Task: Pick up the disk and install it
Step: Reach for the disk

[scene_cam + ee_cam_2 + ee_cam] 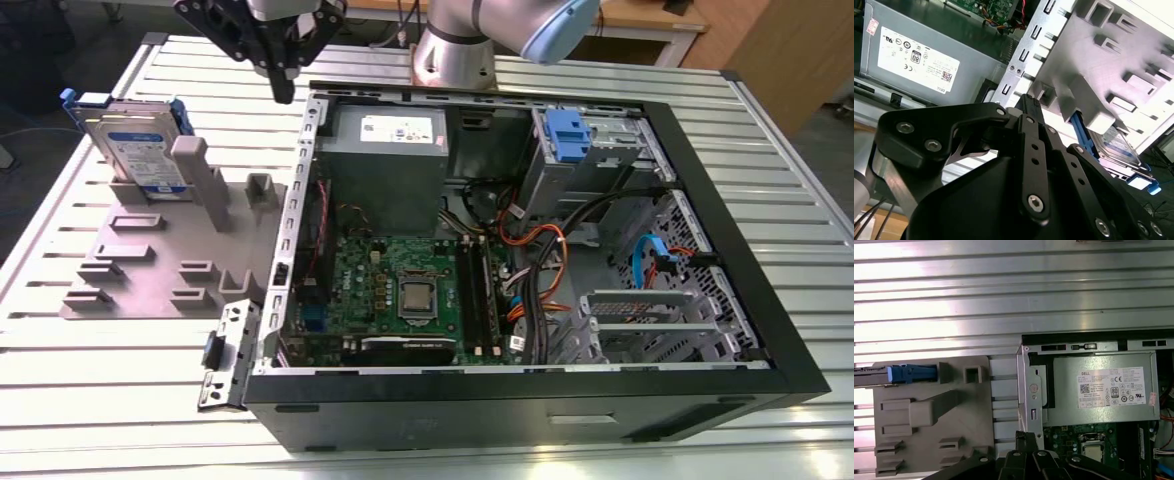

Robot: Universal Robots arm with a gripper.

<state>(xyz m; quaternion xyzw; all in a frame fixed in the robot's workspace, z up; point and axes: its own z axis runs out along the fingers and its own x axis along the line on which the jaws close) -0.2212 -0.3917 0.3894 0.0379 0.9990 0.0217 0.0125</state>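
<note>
1. The gripper [283,88] is recorded hanging above the wall of the open computer case [534,385] on the exterior view's left, near the power supply [387,150].
2. Its fingers are drawn narrow, tips together, and nothing is held; this is confirmed in both wrist views [1026,102] [1026,437].
3. The disk [134,150] is noted standing on edge in the grey fixture [147,260], on the exterior view's left of the case and apart from the gripper.
4. The fixture and case are seen resting on the slatted metal table [107,400].
5. A blue bracket [567,135] is observed in the case's drive bay.
</note>
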